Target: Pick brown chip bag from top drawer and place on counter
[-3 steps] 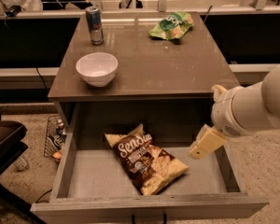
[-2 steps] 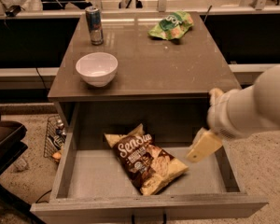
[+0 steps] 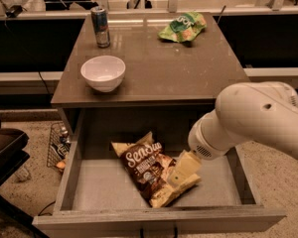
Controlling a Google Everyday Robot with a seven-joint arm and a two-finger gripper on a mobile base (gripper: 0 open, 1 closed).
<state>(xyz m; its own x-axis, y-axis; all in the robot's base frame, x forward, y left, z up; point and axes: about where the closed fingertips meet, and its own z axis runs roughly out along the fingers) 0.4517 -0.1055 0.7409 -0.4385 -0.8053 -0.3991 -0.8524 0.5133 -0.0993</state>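
Note:
The brown chip bag (image 3: 143, 163) lies flat on the floor of the open top drawer (image 3: 97, 188), about mid-drawer, with its dark centre and white script facing up. My gripper (image 3: 183, 166) hangs from the white arm (image 3: 253, 120), which comes in from the right. It is down inside the drawer, over the bag's right side. Whether it touches the bag does not show. The counter (image 3: 159, 66) is the grey-brown top right above the drawer.
On the counter stand a white bowl (image 3: 103, 72) at front left and a drink can (image 3: 100, 27) at back left, with a green chip bag (image 3: 183, 27) at back right. A wire basket (image 3: 57, 145) and dark furniture (image 3: 2, 152) sit on the floor left of the drawer.
My arm has moved left and deeper into the drawer. The gripper went from beside the bag's right edge to over its right side. The bag has not moved.

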